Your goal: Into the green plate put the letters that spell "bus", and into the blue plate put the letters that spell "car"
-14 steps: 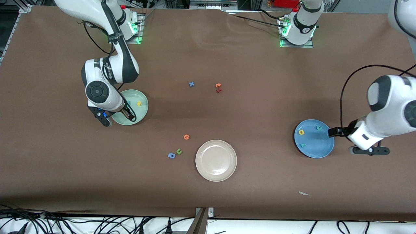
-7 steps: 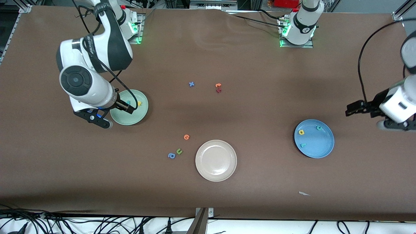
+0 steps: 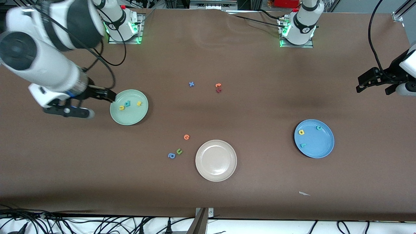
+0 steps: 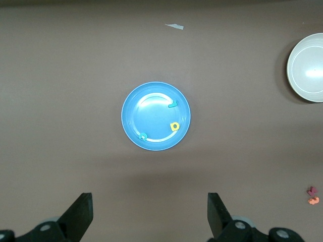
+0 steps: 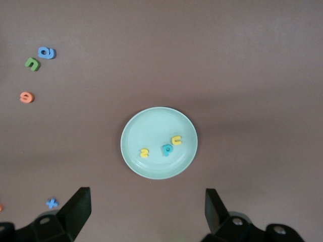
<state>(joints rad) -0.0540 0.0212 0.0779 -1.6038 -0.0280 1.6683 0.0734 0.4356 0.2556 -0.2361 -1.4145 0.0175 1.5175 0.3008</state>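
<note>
On the brown table (image 3: 247, 65), three plates, and both my arms are up and off them. Right gripper (image 3: 107, 95) hangs over the table just beside the green plate (image 3: 129, 117), at the right arm's end; fingers spread wide, holding nothing. In the front view only one dark fingertip reads clearly, the rest merges with the wrist. Left gripper (image 3: 369, 81) hangs over bare table at the left arm's end, well apart from the blue plate (image 3: 317, 151); jaws wide, empty, arm cut off by the frame edge.

Beige plate (image 3: 216, 174) sits nearest the front camera, between the other two, nothing in it.

Green plate holds yellow "u" (image 3: 122, 107), teal "b" (image 3: 127, 103), yellow "s" (image 3: 139, 103), the u and b just beside each other. The b could read as p or d from here.

Blue plate holds yellow "a" (image 3: 301, 132), teal "c" (image 3: 319, 127), teal "r" (image 3: 303, 145), all apart. The r is hard to read, just a small bent stroke.

Loose on the table: blue "x" (image 3: 191, 84), an orange letter (image 3: 218, 85) touching a dark red letter (image 3: 218, 90) (shapes unreadable), orange round letter (image 3: 186, 136), green "u" (image 3: 179, 151), blue "a" (image 3: 171, 156). Pale scrap (image 3: 304, 193) near the front edge, can't tell what it is.
</note>
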